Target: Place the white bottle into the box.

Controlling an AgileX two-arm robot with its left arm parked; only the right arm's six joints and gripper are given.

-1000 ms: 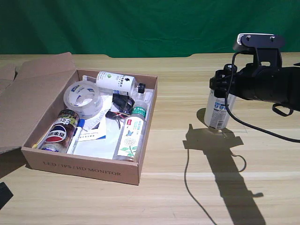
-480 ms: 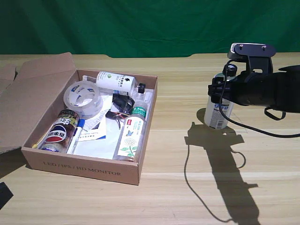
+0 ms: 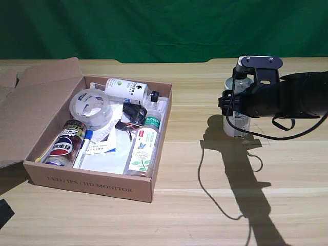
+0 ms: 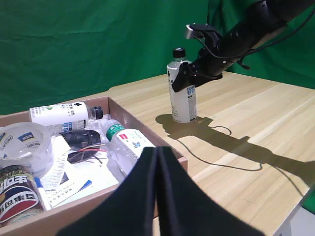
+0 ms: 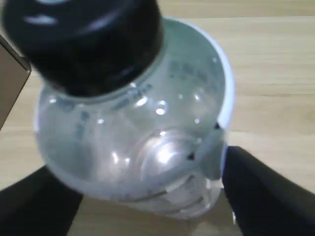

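Right wrist view: gripper fingers clamp the white bottle upright, ready for carrying to the box.

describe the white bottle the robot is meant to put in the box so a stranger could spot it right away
On the wooden table, look at the exterior view's right, away from the cardboard box. The white bottle stands upright alone, with the right gripper around it. Like one of the bottles lying in the box, it has a black cap.

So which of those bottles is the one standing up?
The white bottle with the black cap, out on the table at the right gripper. The leaf-logo bottle and the green-capped bottle both lie on their sides inside the box.
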